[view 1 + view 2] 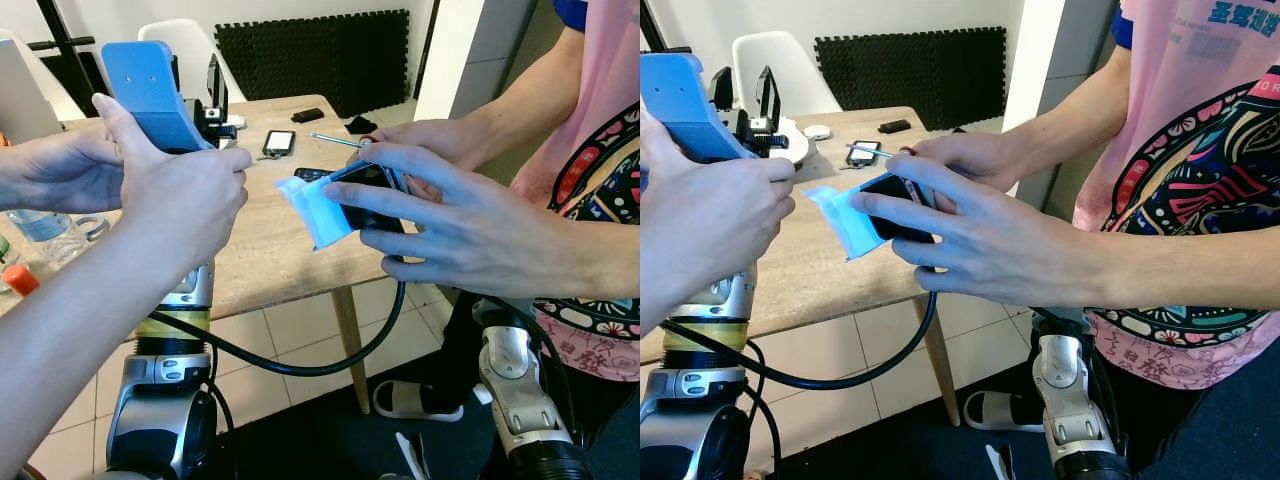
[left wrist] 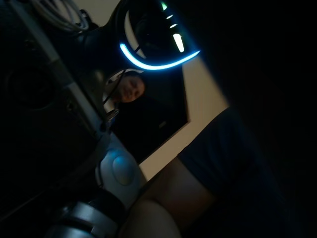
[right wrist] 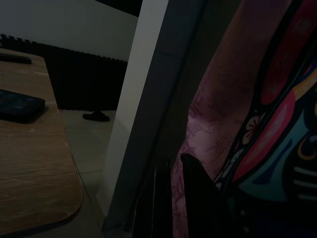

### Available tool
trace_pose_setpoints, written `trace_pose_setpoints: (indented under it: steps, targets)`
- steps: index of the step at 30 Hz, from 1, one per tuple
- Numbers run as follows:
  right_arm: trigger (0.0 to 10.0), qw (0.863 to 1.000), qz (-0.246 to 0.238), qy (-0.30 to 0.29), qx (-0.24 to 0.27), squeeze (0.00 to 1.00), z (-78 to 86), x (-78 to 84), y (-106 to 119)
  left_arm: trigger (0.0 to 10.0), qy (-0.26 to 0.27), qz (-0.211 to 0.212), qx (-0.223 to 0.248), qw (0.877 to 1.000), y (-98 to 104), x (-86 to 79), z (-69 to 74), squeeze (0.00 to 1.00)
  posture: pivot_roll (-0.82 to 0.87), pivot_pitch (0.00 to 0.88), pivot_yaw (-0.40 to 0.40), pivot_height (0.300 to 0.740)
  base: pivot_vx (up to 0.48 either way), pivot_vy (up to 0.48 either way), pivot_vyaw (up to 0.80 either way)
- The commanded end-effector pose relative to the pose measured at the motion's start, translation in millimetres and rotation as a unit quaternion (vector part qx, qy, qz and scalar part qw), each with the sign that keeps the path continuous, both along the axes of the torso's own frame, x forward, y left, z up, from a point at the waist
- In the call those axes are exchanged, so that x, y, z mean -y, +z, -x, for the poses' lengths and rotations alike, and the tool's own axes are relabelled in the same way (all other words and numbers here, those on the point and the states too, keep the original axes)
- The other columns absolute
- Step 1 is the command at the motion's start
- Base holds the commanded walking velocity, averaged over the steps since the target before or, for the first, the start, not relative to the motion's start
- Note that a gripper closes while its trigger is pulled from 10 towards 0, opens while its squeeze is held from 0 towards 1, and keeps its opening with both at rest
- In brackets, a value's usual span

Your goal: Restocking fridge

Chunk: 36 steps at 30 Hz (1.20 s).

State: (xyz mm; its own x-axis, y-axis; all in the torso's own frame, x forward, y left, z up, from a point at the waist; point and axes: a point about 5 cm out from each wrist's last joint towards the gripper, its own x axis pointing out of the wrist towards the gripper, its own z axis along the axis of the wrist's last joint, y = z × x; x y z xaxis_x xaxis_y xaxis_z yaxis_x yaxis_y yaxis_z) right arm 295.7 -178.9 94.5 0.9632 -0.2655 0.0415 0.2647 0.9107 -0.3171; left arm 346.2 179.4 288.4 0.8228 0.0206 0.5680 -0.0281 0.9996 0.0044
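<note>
Two people's hands work close in front of my head camera. A person on the left grips a blue plastic device (image 1: 150, 85) with both hands (image 1: 185, 190). A person in a pink patterned shirt (image 1: 1200, 170) holds a small black object (image 1: 370, 195) with a light-blue wipe (image 1: 315, 208) pressed against it. My left arm (image 1: 165, 400) and right arm (image 1: 520, 395) are idle in front of me. The right gripper (image 3: 171, 166) is beside the pink shirt in the dim right wrist view. The left wrist view is very dark, with a glowing blue ring (image 2: 156, 62).
A wooden table (image 1: 260, 250) stands ahead with two phones (image 1: 278, 142) and a plastic bottle (image 1: 45, 232) at its left end. A black cable (image 1: 300, 365) loops below the table edge. A white chair (image 1: 775, 65) and black foam mat (image 1: 910, 65) lie beyond. Sandalled foot (image 1: 415, 402) on a dark mat.
</note>
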Motion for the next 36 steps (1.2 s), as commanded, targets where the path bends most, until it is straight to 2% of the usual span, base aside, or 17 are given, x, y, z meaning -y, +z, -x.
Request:
trace_pose_setpoints:
  steps: [1,36]
  targets:
    - [10.0,1.0,-0.001,-0.01,-0.013,0.0,2.6,2.9,-5.1,10.0,0.005,-0.008,-0.013,1.0,-4.6,-2.0,-0.9,0.0,-0.02,0.0,-0.021,0.74,0.0,0.0,0.0]
    - [10.0,1.0,0.0,-0.011,-0.016,0.0,4.0,5.3,-6.9,10.0,0.004,-0.008,-0.012,1.0,-4.4,-0.8,0.2,0.0,-0.02,0.0,-0.023,0.74,0.0,0.0,0.0]
